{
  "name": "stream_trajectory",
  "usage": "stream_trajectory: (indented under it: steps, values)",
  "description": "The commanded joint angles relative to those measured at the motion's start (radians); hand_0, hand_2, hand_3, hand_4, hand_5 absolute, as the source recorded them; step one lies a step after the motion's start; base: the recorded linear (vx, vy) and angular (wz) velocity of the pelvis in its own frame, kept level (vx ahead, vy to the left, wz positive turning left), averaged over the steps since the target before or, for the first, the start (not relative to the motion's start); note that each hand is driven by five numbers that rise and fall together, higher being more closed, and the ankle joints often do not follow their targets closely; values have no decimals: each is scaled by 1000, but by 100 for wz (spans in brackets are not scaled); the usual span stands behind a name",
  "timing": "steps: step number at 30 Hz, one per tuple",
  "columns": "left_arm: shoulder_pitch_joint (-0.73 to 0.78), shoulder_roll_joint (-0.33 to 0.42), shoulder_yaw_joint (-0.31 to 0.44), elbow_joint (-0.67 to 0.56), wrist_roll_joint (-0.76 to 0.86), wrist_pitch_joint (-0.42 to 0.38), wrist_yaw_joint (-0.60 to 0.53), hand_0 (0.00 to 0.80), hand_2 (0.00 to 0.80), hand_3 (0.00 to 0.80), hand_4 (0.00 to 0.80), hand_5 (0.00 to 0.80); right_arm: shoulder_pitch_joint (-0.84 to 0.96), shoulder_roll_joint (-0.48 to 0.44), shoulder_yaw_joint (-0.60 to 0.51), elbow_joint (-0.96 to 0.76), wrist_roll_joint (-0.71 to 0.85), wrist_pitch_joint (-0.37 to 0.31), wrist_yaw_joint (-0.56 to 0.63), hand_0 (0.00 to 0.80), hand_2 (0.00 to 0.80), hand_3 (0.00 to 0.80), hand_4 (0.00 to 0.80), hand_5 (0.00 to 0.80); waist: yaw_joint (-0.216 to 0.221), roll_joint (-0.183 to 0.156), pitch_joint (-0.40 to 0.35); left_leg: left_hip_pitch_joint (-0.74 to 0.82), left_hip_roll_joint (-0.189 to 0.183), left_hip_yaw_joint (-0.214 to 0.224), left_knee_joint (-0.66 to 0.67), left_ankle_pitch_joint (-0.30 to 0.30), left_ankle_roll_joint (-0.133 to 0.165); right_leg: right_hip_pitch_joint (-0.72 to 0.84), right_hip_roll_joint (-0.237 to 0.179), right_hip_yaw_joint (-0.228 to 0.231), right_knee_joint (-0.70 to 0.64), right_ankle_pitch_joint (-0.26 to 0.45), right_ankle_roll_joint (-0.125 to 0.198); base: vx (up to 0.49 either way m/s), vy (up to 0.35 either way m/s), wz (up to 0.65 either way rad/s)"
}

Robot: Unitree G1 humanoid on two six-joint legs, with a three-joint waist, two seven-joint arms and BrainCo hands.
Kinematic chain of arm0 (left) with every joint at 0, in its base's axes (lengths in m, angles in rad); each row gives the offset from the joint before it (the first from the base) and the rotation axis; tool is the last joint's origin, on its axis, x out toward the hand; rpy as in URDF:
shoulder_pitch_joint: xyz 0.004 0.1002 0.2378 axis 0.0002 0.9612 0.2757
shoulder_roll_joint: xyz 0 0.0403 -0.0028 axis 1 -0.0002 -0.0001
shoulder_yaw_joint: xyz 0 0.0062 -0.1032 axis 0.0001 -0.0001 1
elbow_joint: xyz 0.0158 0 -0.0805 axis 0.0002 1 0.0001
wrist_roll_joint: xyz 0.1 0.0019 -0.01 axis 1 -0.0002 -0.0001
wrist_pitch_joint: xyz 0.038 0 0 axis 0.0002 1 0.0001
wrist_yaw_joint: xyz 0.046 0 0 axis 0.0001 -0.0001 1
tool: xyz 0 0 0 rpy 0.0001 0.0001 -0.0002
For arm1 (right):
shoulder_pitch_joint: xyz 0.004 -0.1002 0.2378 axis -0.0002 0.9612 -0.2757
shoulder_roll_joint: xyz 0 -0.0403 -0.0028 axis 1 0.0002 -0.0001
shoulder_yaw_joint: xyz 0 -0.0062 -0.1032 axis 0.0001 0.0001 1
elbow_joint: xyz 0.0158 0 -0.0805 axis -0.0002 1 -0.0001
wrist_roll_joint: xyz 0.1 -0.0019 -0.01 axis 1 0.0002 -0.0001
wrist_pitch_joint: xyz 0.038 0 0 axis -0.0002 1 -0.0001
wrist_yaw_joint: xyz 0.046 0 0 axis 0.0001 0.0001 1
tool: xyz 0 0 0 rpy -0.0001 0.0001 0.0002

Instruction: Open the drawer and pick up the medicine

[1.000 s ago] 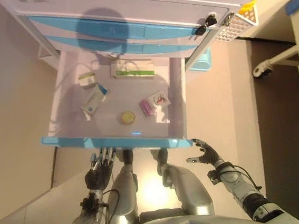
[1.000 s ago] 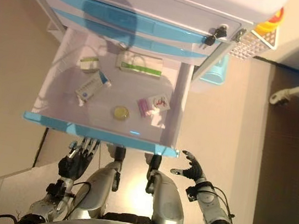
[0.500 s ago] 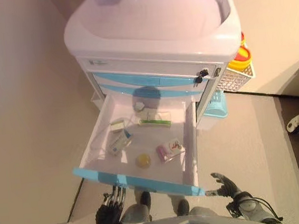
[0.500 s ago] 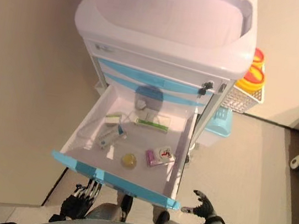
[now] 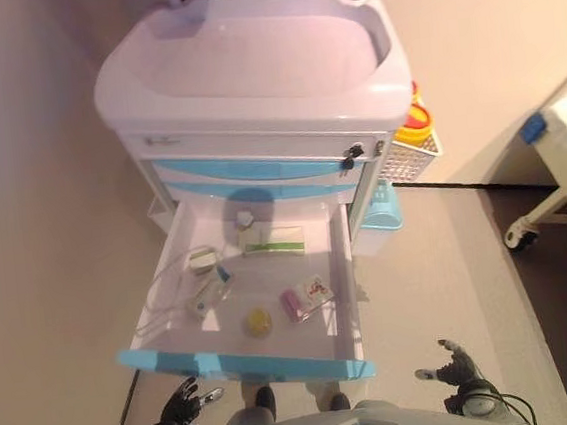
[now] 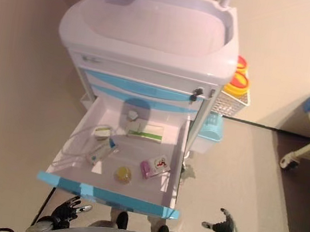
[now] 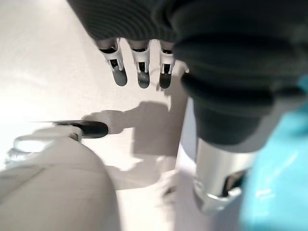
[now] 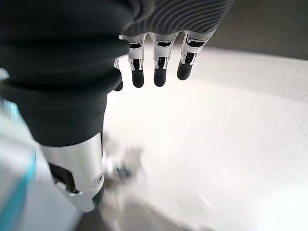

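The bottom drawer [image 5: 243, 364] of the white and blue cart stands pulled out. Inside lie a white and green box [image 5: 272, 239], a small box [image 5: 204, 259], a blue and white box [image 5: 203, 299], a yellow round tin [image 5: 258, 321] and a pink and white box [image 5: 306, 299]. My left hand [image 5: 181, 403] hangs below the drawer's blue front at its left end, apart from it, fingers [image 7: 139, 72] straight and empty. My right hand [image 6: 223, 224] is low at the right, beyond the drawer's corner, fingers [image 8: 154, 67] spread and holding nothing.
The cart's top [image 5: 248, 55] is a shallow white tray. A white wire basket with yellow containers [image 5: 411, 130] hangs on its right side, above a blue bin [image 5: 382, 213] on the floor. A white wheeled frame [image 5: 560, 166] stands at the far right.
The whole picture has shifted as the camera tilted up, bringing the cart's top into view. The left hand now sits lower, and both hands are farther from the drawer front. The drawer stays open.
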Motion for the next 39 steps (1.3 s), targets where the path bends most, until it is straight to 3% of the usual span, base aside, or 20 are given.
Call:
stream_trajectory:
  steps: [1, 4, 6, 13, 17, 22, 27, 30, 39]
  values:
    - [1, -24, -42, 10, 104, 11, 29, 0, 0, 0, 0, 0, -76, -72, -25, -230, 28, -19, -111, 0, 0, 0, 0, 0, -16, -14, 21, 35, -47, 26, 14, -106, 32, 49, -7, 44, -55, 63, 57, 1, 43, -27]
    - [32, -42, -9, 14, 62, 19, 31, 0, 0, 0, 0, 0, -63, -92, -25, -561, -74, -15, -125, 0, 0, 0, 0, 0, -39, -11, 13, 42, -47, 44, 4, -111, 35, 45, -9, 59, -64, 69, 62, -2, 51, -19]
    - [42, -52, 33, 27, 39, 19, 25, 0, 0, 0, 0, 0, -61, -108, -7, -735, -186, -81, -93, 0, 0, 0, 0, 0, -47, -9, 4, 41, -47, 52, -2, -112, 35, 39, -13, 62, -69, 68, 66, -14, 41, -21]
    - [56, -68, 47, 55, 54, 16, 37, 0, 0, 0, 0, 0, -128, -229, 142, -997, -272, -256, 173, 0, 0, 0, 0, 0, -10, -13, -15, 25, -47, 34, -11, -109, 29, 33, -27, 34, -76, 58, 70, -13, 8, 0]
    - [58, -57, 50, 56, 67, 30, 28, 0, 0, 0, 0, 0, -185, -279, 262, -1060, -323, -294, 269, 0, 0, 0, 0, 0, 28, -16, -19, 18, -52, 7, -15, -104, 27, 39, -34, 5, -82, 53, 70, -14, -17, 15]
    - [52, -35, 35, 51, 67, 63, 12, 0, 0, 0, 0, 0, -291, -286, 416, -959, -422, -266, 320, 0, 0, 0, 0, 0, 70, -19, -18, 12, -57, -25, -12, -101, 23, 50, -40, -27, -87, 50, 68, -12, -20, 21]
    - [41, -20, 25, 37, 78, 86, 6, 0, 0, 0, 0, 0, -367, -242, 538, -804, -519, -212, 291, 0, 0, 0, 0, 0, 116, -17, -14, 7, -64, -68, -22, -89, 22, 62, -42, -60, -90, 46, 66, -9, -31, 22]
    - [33, -15, 12, 26, 90, 102, 1, 0, 0, 0, 0, 0, -395, -211, 584, -722, -571, -158, 279, 0, 0, 0, 0, 0, 141, -14, -13, 2, -67, -93, -28, -79, 20, 65, -45, -84, -92, 47, 67, -10, -28, 27]
    - [12, 4, 5, 7, 116, 99, -4, 0, 0, 0, 0, 0, -479, -174, 685, -566, -873, -114, 245, 0, 0, 0, 0, 0, 196, -14, -12, -17, -73, -143, -39, -58, 13, 72, -51, -138, -98, 47, 73, -8, -20, 24]
